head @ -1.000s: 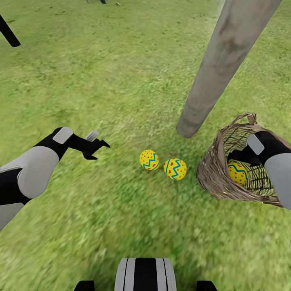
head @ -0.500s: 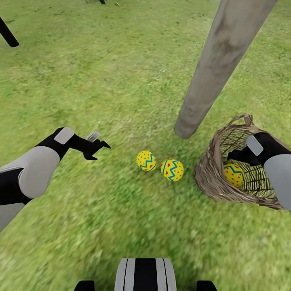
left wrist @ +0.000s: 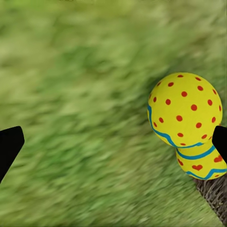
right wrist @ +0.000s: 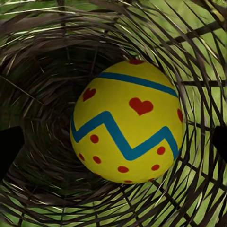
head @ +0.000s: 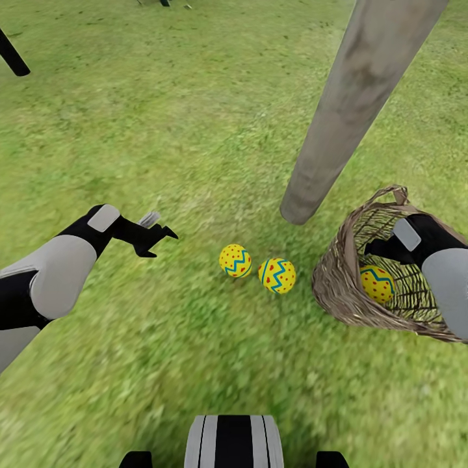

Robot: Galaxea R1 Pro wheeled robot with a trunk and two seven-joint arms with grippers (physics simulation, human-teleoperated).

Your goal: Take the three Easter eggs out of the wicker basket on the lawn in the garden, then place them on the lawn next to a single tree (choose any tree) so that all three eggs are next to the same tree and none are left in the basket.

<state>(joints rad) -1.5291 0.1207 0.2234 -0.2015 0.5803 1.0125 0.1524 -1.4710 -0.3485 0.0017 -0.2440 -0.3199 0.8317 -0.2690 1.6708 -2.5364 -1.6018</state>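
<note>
My right hand [head: 377,250] is still inside the basket [head: 338,286], wide open around the last egg [right wrist: 126,122]; two eggs [head: 235,260] lie by the tree [head: 344,123].

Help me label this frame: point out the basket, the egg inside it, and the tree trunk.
basket [head: 335,286], head view, outer woven wall facing the eggs on the grass.
egg inside it [right wrist: 126,122], right wrist view, middle of its yellow shell.
tree trunk [head: 351,110], head view, mid-trunk bark.

- The lawn [head: 162,130] is mottled green grass.
- Two eggs [head: 235,260] lie on it, touching, near the foot of the tree [head: 338,123].
- The basket [head: 338,279] lies tipped on the grass just beside them, right of the trunk.
</note>
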